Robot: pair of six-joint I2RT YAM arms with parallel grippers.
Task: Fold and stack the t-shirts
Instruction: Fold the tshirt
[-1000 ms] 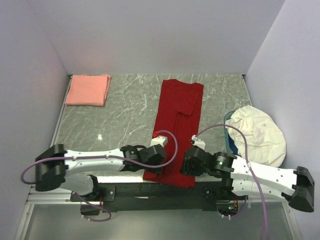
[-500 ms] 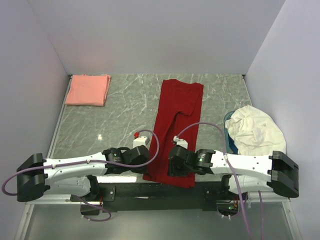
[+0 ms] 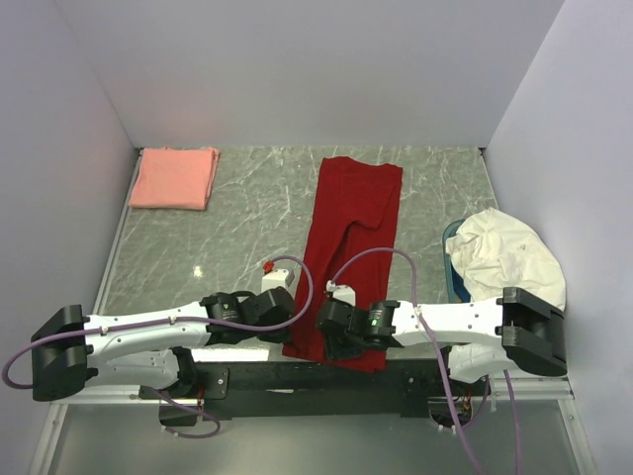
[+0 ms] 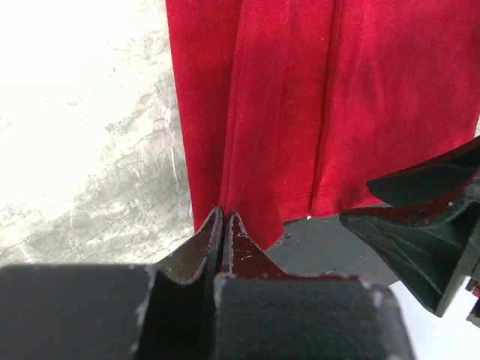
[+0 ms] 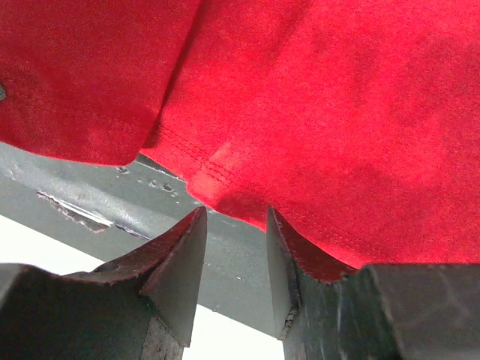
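Sliding right gripper (image 5: 236,219) leftward along near hem of deep red t-shirt (image 3: 352,226), jaws spread, nothing gripped yet. I am keeping left gripper (image 4: 223,219) pinched on hem at table (image 3: 247,220) near edge; likely readying next fold. Folded salmon-pink t-shirt (image 3: 175,178) is lying at far-left corner.

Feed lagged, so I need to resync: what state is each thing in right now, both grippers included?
Deep red cloth t-shirt: folded into a long strip, flat on the table, near hem at the edge.
Salmon-pink cloth t-shirt: folded, far left corner.
White cloth bundle: crumpled, at the right.
Left gripper: shut on the red shirt's hem.
Right gripper: open, at the hem.
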